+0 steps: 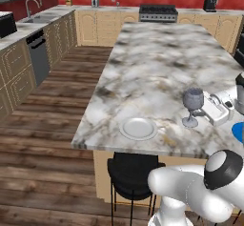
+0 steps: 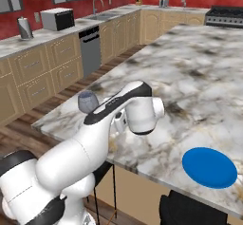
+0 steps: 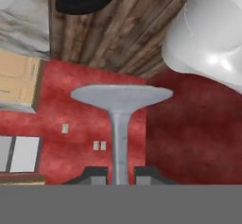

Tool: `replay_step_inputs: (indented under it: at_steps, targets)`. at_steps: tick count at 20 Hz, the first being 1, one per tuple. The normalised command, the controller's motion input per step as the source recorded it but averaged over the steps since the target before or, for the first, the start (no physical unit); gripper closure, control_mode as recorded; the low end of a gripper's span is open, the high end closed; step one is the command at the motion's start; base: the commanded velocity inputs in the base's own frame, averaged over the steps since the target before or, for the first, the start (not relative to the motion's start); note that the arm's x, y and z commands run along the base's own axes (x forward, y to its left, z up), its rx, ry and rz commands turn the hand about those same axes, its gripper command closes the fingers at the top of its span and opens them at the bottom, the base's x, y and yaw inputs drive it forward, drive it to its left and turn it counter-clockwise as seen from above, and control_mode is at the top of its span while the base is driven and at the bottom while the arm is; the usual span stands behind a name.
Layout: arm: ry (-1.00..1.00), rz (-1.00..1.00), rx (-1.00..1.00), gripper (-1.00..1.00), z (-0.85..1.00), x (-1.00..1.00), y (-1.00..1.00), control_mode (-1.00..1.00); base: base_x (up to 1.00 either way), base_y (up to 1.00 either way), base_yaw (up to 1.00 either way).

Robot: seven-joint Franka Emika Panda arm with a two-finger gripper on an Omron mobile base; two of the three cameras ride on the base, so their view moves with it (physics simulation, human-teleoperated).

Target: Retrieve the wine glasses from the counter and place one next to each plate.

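Marble counter (image 1: 152,63) lies broad and bare beyond the white plate (image 1: 138,128) near its front edge; right base view adds the blue plate (image 2: 209,166) at the edge. Gripper (image 3: 119,175) fingers clamp the upright wine glass (image 1: 192,107) stem

It was a home kitchen: a marble island counter (image 1: 157,63), tan cabinets (image 1: 97,27), a stove (image 1: 158,13) at top, a sink (image 2: 97,16).

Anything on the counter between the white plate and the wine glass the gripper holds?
No: in the left base view, bare marble separates the white plate from the wine glass held by the gripper.
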Motion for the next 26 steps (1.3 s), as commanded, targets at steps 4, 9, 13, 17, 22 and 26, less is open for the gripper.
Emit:
replay_step_inputs:
  at_steps: [4, 9, 13, 17, 22, 26]
  targets:
    - [-0.09, -0.27, 0.00, 1.00, -0.23, 0.15, 0.00, -1.00, 0.00, 0.00, 0.00]
    - [-0.02, -0.28, 0.00, 1.00, -0.25, 0.19, 0.00, -1.00, 0.00, 0.00, 0.00]
    - [-0.02, -0.12, 0.00, 1.00, -0.14, 0.23, 0.00, -1.00, 0.00, 0.00, 0.00]
    - [-0.01, 0.00, 0.02, 1.00, -0.27, 0.20, 0.00, -1.00, 0.00, 0.00, 0.00]
    - [-0.01, 0.00, 0.02, 1.00, -0.33, 0.14, -0.19, -1.00, 0.00, 0.00, 0.00]
    - [-0.02, 0.00, 0.03, 1.00, -0.21, 0.26, -0.25, -1.00, 0.00, 0.00, 0.00]
